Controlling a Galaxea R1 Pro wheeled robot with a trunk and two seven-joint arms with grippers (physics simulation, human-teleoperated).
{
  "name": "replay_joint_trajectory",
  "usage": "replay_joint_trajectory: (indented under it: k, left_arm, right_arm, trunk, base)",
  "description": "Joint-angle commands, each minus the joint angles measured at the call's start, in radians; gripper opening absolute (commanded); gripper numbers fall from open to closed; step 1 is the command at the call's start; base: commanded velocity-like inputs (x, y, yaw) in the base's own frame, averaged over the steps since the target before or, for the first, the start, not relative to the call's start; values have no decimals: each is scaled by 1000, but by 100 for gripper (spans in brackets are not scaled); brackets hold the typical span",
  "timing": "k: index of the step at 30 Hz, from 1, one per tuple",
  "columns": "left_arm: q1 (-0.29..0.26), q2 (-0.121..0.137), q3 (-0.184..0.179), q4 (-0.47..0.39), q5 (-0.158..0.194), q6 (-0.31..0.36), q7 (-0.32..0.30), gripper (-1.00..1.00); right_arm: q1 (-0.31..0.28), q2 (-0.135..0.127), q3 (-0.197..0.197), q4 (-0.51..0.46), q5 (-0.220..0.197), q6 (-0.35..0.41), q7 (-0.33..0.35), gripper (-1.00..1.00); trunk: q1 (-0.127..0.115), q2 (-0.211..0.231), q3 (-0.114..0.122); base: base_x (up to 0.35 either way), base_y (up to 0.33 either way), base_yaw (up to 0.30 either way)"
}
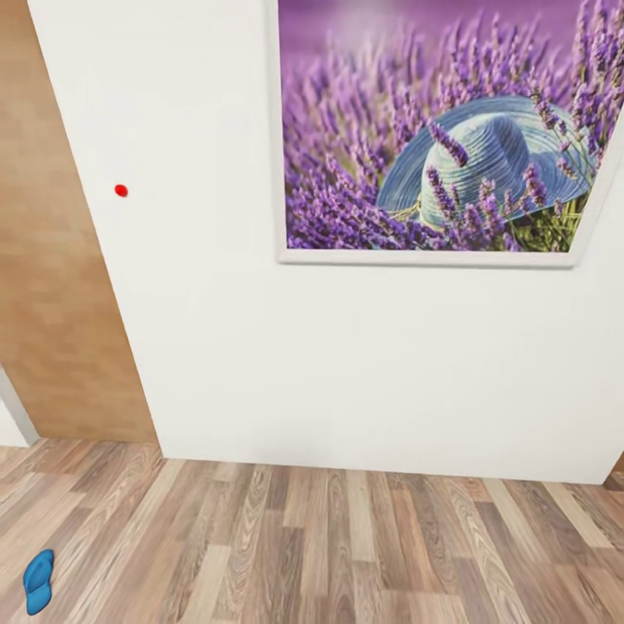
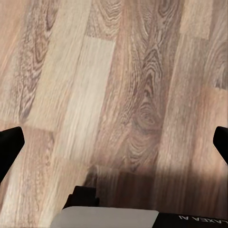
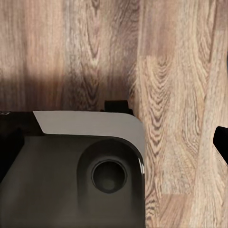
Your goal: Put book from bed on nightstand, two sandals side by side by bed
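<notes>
One bright blue sandal [image 1: 38, 580] lies flat on the wood-plank floor [image 1: 347, 546] at the lower left of the head view, near a brown wooden door [image 1: 52, 286]. The book, the bed and the nightstand are out of view. In the left wrist view my left gripper [image 2: 114, 145] hangs open over bare planks, its black fingertips [image 2: 9, 147] far apart with nothing between them. My right gripper [image 3: 114, 145] is open too, one black fingertip [image 3: 221, 143] showing at the frame's edge, above the floor and my own grey base [image 3: 80, 166].
A white wall [image 1: 347, 364] stands close ahead, carrying a large framed picture [image 1: 442, 130] of lavender and a blue hat. A small red dot [image 1: 120, 190] marks the wall. The door sits at the left.
</notes>
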Motion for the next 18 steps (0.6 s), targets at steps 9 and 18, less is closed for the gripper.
replay_joint_trajectory:
  k: [9,18]
  left_arm:
    - [0,-1,0,-1,9,-2,0,100]
    - [0,-1,0,-1,9,-2,0,100]
  right_arm:
    - [0,-1,-2,0,-1,-1,1,100]
    - [0,-1,-2,0,-1,-2,1,100]
  trunk:
    - [1,0,-1]
    - [1,0,-1]
  base:
    - [333,0,0]
    - [333,0,0]
